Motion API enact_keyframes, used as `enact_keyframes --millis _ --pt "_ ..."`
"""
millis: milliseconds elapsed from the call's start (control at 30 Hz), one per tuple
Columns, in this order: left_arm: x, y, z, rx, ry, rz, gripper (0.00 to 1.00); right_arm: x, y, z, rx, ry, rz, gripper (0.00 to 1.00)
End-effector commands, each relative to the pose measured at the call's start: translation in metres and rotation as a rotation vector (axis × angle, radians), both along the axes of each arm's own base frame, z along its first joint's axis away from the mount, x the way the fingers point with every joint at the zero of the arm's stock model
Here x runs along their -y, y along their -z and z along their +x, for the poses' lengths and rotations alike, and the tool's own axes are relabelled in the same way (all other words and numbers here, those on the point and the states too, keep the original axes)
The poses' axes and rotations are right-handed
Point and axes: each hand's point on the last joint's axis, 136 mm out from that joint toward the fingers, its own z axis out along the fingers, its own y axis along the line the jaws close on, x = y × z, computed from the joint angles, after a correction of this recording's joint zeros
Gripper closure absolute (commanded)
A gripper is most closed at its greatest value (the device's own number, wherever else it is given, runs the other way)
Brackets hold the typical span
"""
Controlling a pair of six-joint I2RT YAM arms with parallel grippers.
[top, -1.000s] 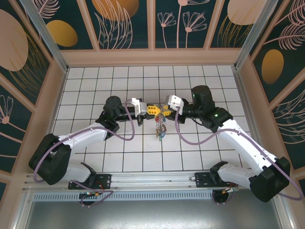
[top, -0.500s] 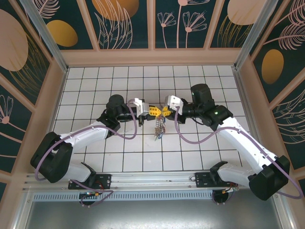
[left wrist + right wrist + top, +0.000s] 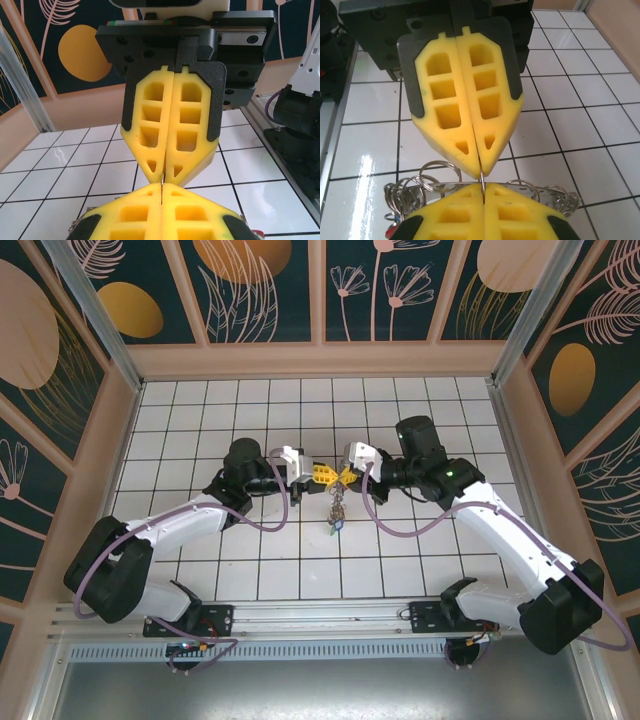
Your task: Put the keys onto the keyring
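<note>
My left gripper (image 3: pixel 318 475) and right gripper (image 3: pixel 345 476) meet tip to tip above the middle of the tiled floor, both shut. A thin wire ring (image 3: pixel 482 173) runs edge-on from the seam of the left gripper's fingers (image 3: pixel 465 115) into the seam of my right gripper (image 3: pixel 483 186). The same sliver shows between the right gripper's fingers (image 3: pixel 172 130) and my left gripper (image 3: pixel 162 186). Under the tips lies the flat grey keyring (image 3: pixel 540 192), carrying several small split rings (image 3: pixel 437 172). The keys (image 3: pixel 335 512) hang below in a bunch; a red head (image 3: pixel 390 233) peeks out.
The white tiled floor (image 3: pixel 200 420) is walled by wooden borders (image 3: pixel 320 360) at the back and sides. Metal rails (image 3: pixel 320 615) with the arm bases run along the near edge. Purple cables (image 3: pixel 265 510) loop beside each forearm.
The right gripper's jaws have closed. The right gripper has edged left toward the left one, and the hanging bunch has swung slightly. The left gripper has stayed shut.
</note>
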Motion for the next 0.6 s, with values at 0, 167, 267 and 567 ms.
enact_keyframes --millis 0,167,267,567 --pt "0.003 -0.020 -0.004 0.066 0.031 -0.043 1.00 -0.001 -0.005 0.000 -0.014 -0.013 0.003 1.00" --pt "0.002 -0.013 0.012 0.046 -0.054 -0.014 0.96 0.000 0.001 0.006 -0.135 0.073 -0.010 1.00" --pt "-0.003 -0.007 0.018 0.055 -0.085 0.006 0.86 -0.002 0.009 0.008 -0.313 0.154 -0.018 1.00" --pt "-0.030 -0.006 0.036 0.060 -0.149 0.049 0.73 0.005 0.024 0.047 -0.764 0.656 0.013 1.00"
